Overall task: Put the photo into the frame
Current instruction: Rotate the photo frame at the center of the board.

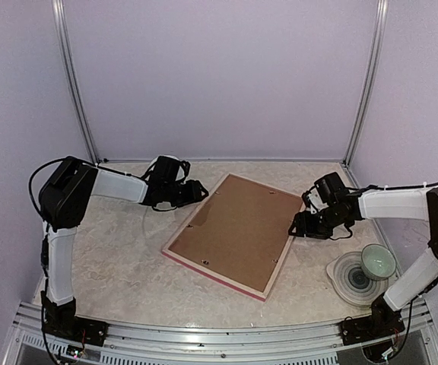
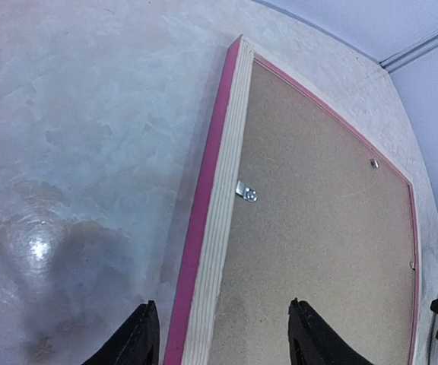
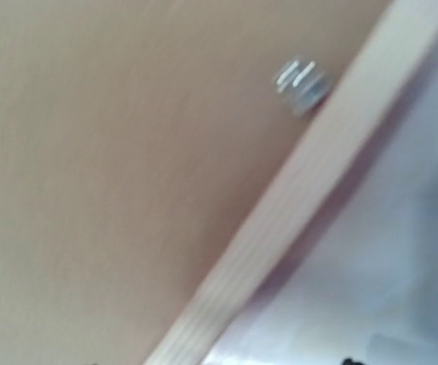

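While the frame [image 1: 213, 275] is laid back-up mid-picture on the counter [image 1: 112, 251], its upper-left edge is straddled by the open left tool [image 1: 202, 192]; the right tool [image 1: 295, 226] is part open.

top: high, rear, looking down | both wrists: close above frame [image 2: 217, 228] edges

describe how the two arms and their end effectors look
Both share one build. The left arm and right arm have smooth white link covers between chunky black joint housings. The left end effector and right end effector are black, each with two dark fingers. Thin black cables loop beside the links.
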